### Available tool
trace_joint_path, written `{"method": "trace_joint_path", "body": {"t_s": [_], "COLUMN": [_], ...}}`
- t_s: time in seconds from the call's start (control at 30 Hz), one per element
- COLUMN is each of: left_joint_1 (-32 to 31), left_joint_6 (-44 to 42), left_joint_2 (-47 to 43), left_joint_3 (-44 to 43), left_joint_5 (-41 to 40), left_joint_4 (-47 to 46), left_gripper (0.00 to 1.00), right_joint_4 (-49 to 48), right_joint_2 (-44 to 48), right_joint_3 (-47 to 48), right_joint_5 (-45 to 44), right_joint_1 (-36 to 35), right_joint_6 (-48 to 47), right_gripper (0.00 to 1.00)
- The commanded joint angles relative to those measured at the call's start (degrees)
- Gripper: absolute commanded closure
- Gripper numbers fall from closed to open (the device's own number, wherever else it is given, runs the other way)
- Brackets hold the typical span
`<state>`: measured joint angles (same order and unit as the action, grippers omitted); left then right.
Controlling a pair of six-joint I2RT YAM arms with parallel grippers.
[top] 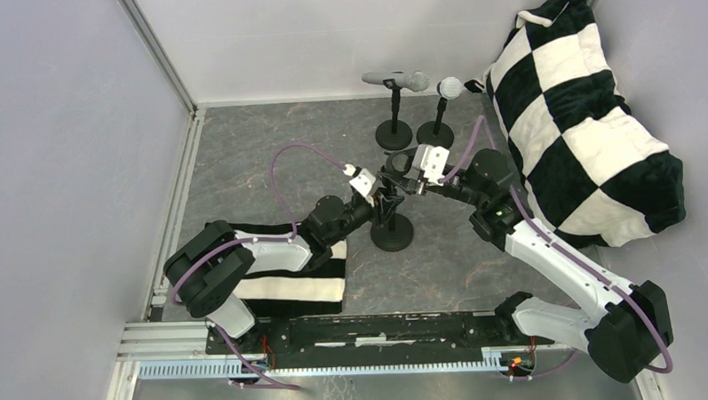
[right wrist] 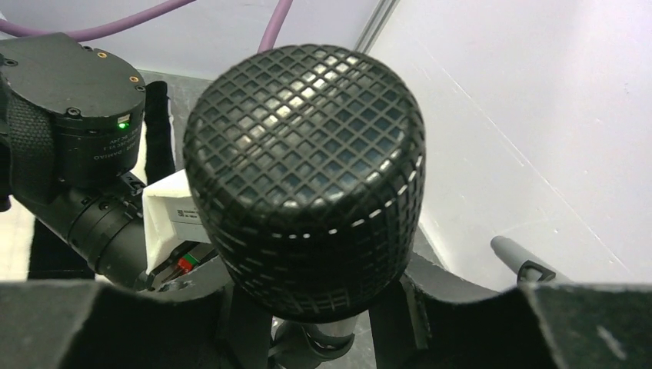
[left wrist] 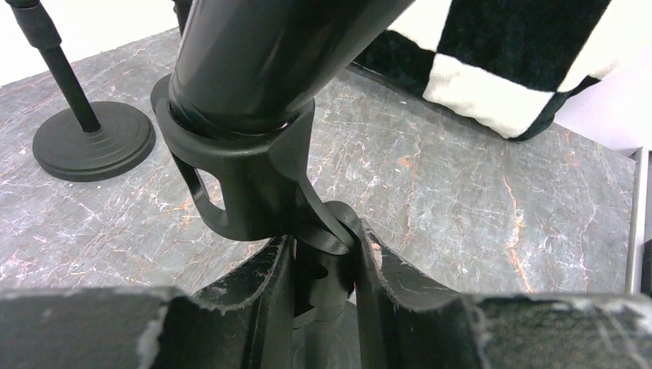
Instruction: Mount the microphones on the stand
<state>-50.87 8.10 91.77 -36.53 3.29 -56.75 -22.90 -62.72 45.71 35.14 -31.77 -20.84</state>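
**Black mic at mouth of near stand clip, both claws gripping**

Found left gripper [left wrist: 323, 257] clamped shut on the post of the near stand [top: 393, 236], just under its clip [left wrist: 246, 181]. Found right gripper [right wrist: 315, 307] closed around the black microphone [right wrist: 307, 177], jaws either side just under the mesh head. Saw the black body at the mouth of that clip, tilted rather than upright. Noted silver-grey microphone [top: 395, 78] lying level on the left rear stand [top: 393, 135]. Noted third microphone [top: 450, 88] on the right rear stand [top: 435, 135], head up, body colour not readable. Spotted checkered cushion [top: 588, 121] along the right wall and striped cloth [top: 291, 287] under the left arm, both on the grey marbled table [top: 260, 159].
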Motion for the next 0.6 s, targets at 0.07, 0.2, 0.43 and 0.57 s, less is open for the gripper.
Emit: {"method": "trace_joint_path", "body": {"t_s": [0.07, 0.2, 0.43, 0.57], "left_joint_1": [-1.2, -1.2, -1.2, -1.2], "left_joint_6": [7.8, 10.4, 13.9, 16.4], "left_joint_2": [0.7, 1.4, 1.8, 1.9], "left_joint_3": [2.2, 3.3, 3.8, 3.9], "left_joint_5": [2.5, 2.1, 3.3, 4.0], "left_joint_4": [-0.8, -3.4, -6.6, -8.8], "left_gripper": [0.76, 0.60, 0.48, 0.44], "right_joint_4": [2.0, -1.3, -3.7, -3.9], "right_joint_2": [1.8, 3.3, 7.4, 9.7], "right_joint_3": [-4.6, -6.5, -9.9, -11.9], "right_joint_5": [7.0, 9.5, 10.2, 8.4], "right_joint_1": [0.5, 0.4, 0.0, -0.1], "right_joint_6": [9.2, 9.7, 10.0, 9.3], "right_gripper": [1.00, 1.00, 1.00, 1.00]}}
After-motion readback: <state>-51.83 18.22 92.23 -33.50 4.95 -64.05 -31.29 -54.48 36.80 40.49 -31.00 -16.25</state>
